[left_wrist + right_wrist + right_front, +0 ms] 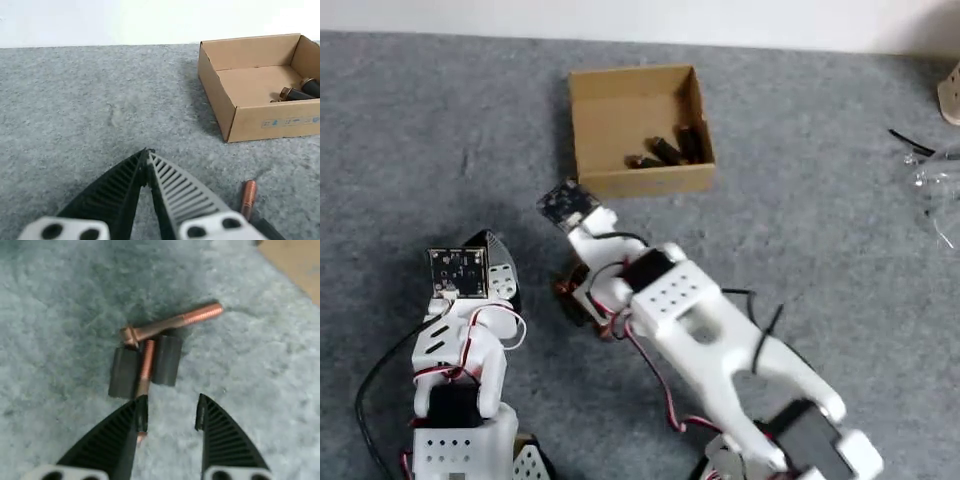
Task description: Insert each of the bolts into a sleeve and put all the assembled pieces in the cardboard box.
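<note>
Already some finished pieces [665, 150] lie in the box [645, 181]. Just ahead of our right claw [172, 405], its fingers apart, two bolts [172, 322] and two sleeves [167, 360] lie unassembled on the bench [50, 290]. Our left claw [148, 155] is closed and empty.

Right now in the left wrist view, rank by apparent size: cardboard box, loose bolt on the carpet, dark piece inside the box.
1. The cardboard box, clearly largest.
2. The bolt and the dark piece look close in length; the bolt lies nearer the camera, so I won't rank them.
</note>
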You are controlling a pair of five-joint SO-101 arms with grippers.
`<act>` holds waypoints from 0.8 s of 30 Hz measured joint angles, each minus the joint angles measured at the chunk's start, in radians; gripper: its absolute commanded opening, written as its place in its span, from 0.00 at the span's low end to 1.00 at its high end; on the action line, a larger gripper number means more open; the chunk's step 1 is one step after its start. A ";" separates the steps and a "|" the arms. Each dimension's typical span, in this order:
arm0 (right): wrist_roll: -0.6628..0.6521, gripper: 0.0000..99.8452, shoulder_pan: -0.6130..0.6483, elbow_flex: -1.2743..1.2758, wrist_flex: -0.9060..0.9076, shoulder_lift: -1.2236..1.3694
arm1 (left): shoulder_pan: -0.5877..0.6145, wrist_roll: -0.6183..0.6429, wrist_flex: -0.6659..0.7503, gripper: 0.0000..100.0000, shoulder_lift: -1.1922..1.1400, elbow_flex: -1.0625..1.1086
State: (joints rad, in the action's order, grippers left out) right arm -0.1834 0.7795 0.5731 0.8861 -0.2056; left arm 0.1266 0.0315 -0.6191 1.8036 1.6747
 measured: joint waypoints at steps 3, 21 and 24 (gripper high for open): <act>-0.009 0.14 0.002 -0.041 -0.025 0.098 | 0.000 0.000 0.000 0.02 0.000 0.000; -0.057 0.14 0.002 -0.066 -0.149 0.226 | 0.000 0.000 0.000 0.02 0.000 0.000; -0.057 0.14 0.002 -0.066 -0.157 0.226 | 0.000 0.000 0.000 0.02 0.000 0.000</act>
State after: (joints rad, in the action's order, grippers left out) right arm -0.2401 0.7810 0.5071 0.7296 0.0199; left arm 0.1266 0.0315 -0.6191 1.8036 1.6747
